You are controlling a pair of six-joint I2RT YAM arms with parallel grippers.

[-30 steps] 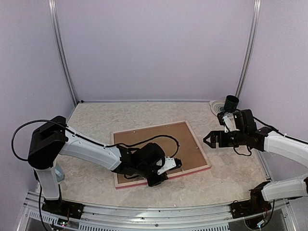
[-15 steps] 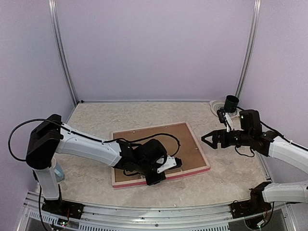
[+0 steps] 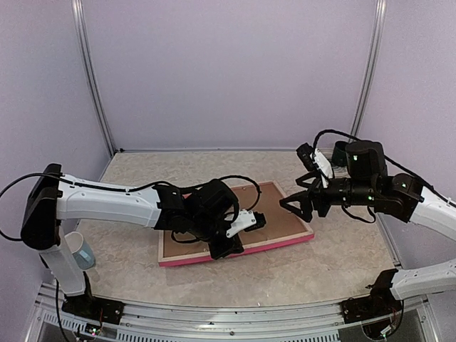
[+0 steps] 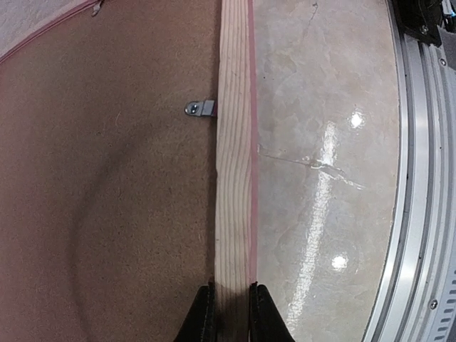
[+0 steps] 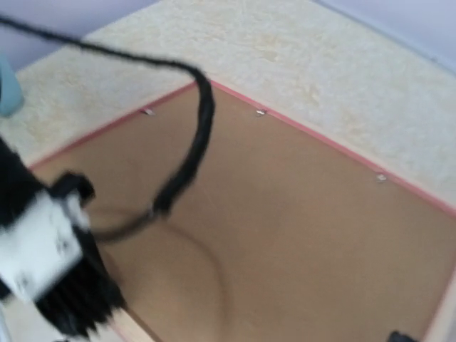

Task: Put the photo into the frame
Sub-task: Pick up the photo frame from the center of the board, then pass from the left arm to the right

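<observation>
Marble tabletop (image 3: 342,249): left end effector (image 4: 231,292) clamps frame (image 4: 234,178) rail, front hidden; right end effector (image 3: 293,206) open.

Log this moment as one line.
left fingers: shut on the frame rail | right fingers: open over backing board | the frame: back up | photo: unseen

Pale lilac walls (image 3: 228,71) close the booth in on three sides, plain and evenly lit. Slim aluminium posts (image 3: 92,78) rise in the back corners, one at ten o'clock and one at two. The table (image 3: 142,171) has a beige marbled top. Toward six o'clock it turns glossy, and bright glints (image 4: 356,120) of light sit on it just beside a ribbed metal rail (image 3: 235,317) along the near edge.
</observation>
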